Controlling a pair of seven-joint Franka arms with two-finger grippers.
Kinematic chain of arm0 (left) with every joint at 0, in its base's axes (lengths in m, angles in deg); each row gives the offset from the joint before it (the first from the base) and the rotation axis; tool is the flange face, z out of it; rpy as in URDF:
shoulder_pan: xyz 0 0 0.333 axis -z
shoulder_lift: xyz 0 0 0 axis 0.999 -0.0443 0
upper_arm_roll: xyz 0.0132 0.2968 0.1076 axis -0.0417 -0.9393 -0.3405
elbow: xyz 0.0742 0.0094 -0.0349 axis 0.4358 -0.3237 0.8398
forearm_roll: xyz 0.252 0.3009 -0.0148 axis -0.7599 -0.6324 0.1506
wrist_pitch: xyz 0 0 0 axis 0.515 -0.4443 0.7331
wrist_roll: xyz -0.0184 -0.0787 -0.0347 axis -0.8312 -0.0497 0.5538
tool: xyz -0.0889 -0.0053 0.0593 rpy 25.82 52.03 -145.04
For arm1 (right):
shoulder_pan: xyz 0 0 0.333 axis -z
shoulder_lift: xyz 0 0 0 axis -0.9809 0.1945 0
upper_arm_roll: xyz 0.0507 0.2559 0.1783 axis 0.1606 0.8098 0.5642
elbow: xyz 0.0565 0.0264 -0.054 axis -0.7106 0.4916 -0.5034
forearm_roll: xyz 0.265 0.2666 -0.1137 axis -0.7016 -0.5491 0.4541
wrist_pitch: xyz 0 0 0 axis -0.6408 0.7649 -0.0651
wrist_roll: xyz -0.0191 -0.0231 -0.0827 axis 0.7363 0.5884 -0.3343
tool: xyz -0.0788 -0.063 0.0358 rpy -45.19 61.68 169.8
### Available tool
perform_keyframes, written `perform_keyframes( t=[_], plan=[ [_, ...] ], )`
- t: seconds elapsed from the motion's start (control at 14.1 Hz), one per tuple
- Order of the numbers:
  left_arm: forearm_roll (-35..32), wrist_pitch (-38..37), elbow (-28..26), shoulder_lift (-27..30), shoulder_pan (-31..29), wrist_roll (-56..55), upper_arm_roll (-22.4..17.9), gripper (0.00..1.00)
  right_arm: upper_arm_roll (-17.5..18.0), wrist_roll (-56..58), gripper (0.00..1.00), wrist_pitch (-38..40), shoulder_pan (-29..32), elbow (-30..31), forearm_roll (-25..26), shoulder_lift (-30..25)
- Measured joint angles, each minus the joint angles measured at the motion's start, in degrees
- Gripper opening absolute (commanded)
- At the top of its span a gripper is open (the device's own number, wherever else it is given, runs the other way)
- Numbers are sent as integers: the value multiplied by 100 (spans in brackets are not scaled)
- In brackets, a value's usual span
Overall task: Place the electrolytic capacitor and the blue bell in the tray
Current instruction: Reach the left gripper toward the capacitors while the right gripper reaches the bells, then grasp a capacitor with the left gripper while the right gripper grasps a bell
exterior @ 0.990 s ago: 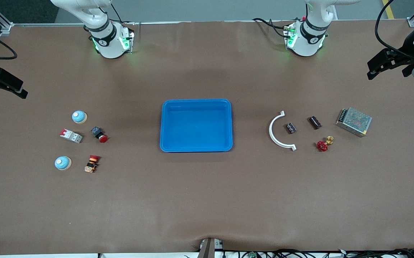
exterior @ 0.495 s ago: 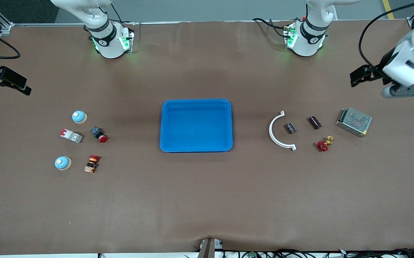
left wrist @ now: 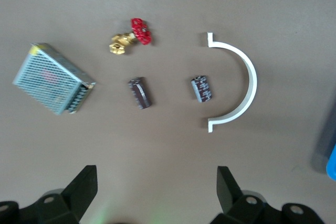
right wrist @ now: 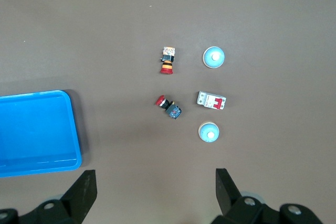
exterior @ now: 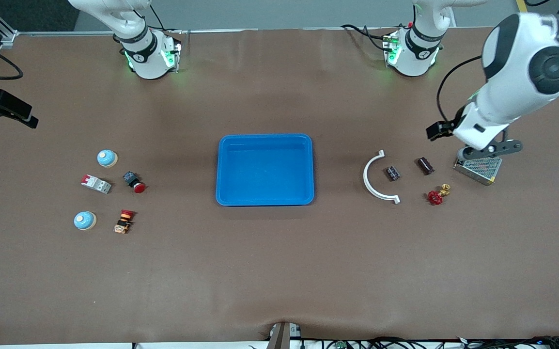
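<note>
The blue tray (exterior: 265, 169) lies mid-table; its edge also shows in the right wrist view (right wrist: 34, 132). Two dark electrolytic capacitors (exterior: 393, 173) (exterior: 425, 166) lie toward the left arm's end, and show in the left wrist view (left wrist: 201, 88) (left wrist: 140, 93). Two blue bells (exterior: 107, 158) (exterior: 85, 220) stand toward the right arm's end, and show in the right wrist view (right wrist: 209, 132) (right wrist: 213, 57). My left gripper (exterior: 489, 151) (left wrist: 156, 182) is open and empty, high over the table behind the capacitors. My right gripper (exterior: 10, 112) (right wrist: 156, 182) is open and empty, high over the table's end.
A white curved bracket (exterior: 376, 177), a red-handled brass valve (exterior: 437, 195) and a mesh power supply (exterior: 478, 166) lie around the capacitors. A circuit breaker (exterior: 96, 183), a red push button (exterior: 134, 182) and a red-and-yellow button (exterior: 124, 221) lie by the bells.
My left arm has swung in from the table's end and come down partway, behind the capacitors. My right gripper has barely moved.
</note>
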Motion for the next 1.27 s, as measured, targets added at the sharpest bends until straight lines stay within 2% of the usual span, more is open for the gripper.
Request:
perform_keyframes(
  t=[0.14, 0.35, 0.5, 0.78, 0.92, 1.27],
  plan=[
    [55, 757, -572, -10, 0, -244, 37, 100, -1, 6, 100, 28, 0, -2, 0, -9],
    [80, 1721, -1218, -96, 3, -743, 187, 85, -32, 3, 100, 97, 36, 70, 2, -27],
    [82, 2276, -1474, -289, 4, -1107, 270, 80, -51, 3, 100, -396, 68, 482, 1, -65],
    [84, 3269, -1634, -996, 18, -1865, 432, 64, -58, -1, 100, -1612, 83, 1749, 2, -98],
    [84, 3602, -1635, -1332, 22, -1992, 441, 60, -64, -9, 100, -1781, 120, 2181, 2, 4],
    [84, 4132, -1635, -1907, 15, -2065, 440, 54, -70, -6, 100, -2775, 400, 2401, 4, 1098]
  ],
)
